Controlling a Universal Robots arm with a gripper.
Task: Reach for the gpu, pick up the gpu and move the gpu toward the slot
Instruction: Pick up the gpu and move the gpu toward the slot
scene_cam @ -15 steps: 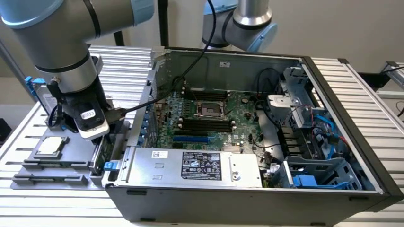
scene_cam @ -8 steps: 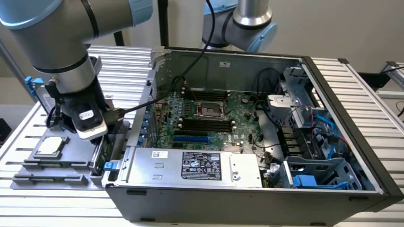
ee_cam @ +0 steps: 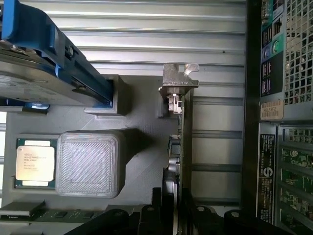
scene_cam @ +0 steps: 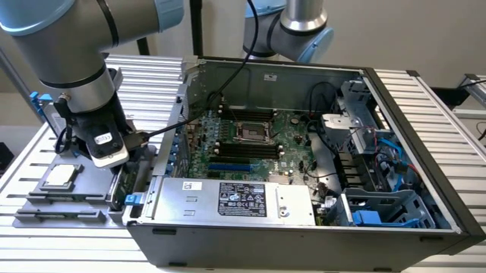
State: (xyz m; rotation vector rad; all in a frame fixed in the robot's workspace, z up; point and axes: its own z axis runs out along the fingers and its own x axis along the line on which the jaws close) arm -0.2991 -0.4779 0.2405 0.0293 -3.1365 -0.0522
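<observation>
Gpu [ee_cam: 179,142] stands on edge in the grey holder [ee_cam: 142,161] on the table [ee_cam: 146,39] — claw [ee_cam: 172,208] down around it, clenched or released I cannot tell.

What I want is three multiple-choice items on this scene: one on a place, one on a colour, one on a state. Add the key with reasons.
1. Where is the gpu?
A) flat on the floor
B) on edge in the grey holder beside the computer case
C) on a shelf

2. The hard drive frame is:
A) red
B) yellow
C) blue

3. The computer case is:
A) open, motherboard exposed
B) closed
C) upside down

Key:
1 B, the card stands in the holder outside the case.
2 C, the frame is plainly blue.
3 A, the board shows inside.
</observation>
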